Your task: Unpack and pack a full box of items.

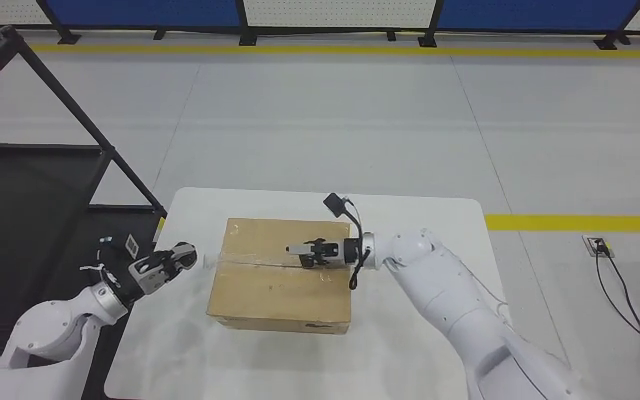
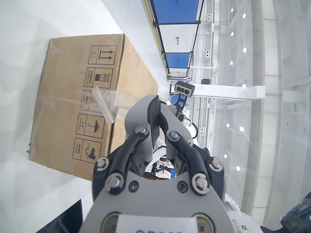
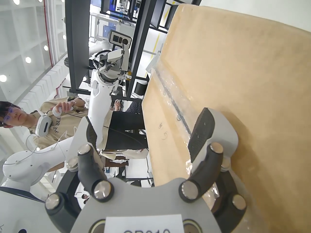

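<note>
A closed brown cardboard box stands in the middle of the white table, its top seam sealed with clear tape. My right gripper lies over the box top at the seam. It is open, with one finger resting against the taped cardboard. My left gripper is level with the box's left end and is shut. A loose strip of tape sticks out from the printed box side, just beside the shut fingers; nothing shows between the pads.
A black metal frame stands off the table's left side, close behind my left arm. Bare tabletop lies to the right of the box and in front of it. The grey floor with yellow lines lies beyond the table.
</note>
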Controlling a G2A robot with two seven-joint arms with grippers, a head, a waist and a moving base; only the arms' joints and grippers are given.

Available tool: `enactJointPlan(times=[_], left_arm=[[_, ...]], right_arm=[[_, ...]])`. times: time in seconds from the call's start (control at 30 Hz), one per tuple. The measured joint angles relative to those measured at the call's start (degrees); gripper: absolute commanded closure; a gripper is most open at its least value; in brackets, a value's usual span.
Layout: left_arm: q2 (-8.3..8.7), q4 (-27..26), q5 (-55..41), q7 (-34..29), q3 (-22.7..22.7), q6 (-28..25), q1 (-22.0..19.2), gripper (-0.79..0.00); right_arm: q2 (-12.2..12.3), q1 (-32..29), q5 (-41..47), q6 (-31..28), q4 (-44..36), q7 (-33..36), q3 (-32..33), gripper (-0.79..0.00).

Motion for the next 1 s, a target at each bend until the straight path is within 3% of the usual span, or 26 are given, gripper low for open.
enactJointPlan(times=[0.3, 0.57, 0.77, 1.0], left_arm=[[-0.11, -0.24, 0.72, 0.37, 1.35, 0.25, -0.72, 0.000], [-0.29, -0.70, 1.38, 1.11, 2.80, 0.74, -1.08, 0.000], [-0.41, -1.01, 1.48, 1.53, 3.59, 0.80, -1.10, 0.000], [-0.60, -1.31, 1.03, 1.74, 4.45, 0.63, -1.20, 0.000]], right_arm=[[5.95, -5.32, 1.15, -3.75, -4.38, 0.07, 6.33, -0.785], [12.33, -14.48, 0.94, -3.52, -21.56, 0.15, 14.42, -0.785], [16.48, -21.92, -3.20, 2.17, -34.62, -0.66, 21.95, -0.785], [19.28, -29.33, -5.73, 9.47, -44.29, -0.45, 28.24, -0.785]])
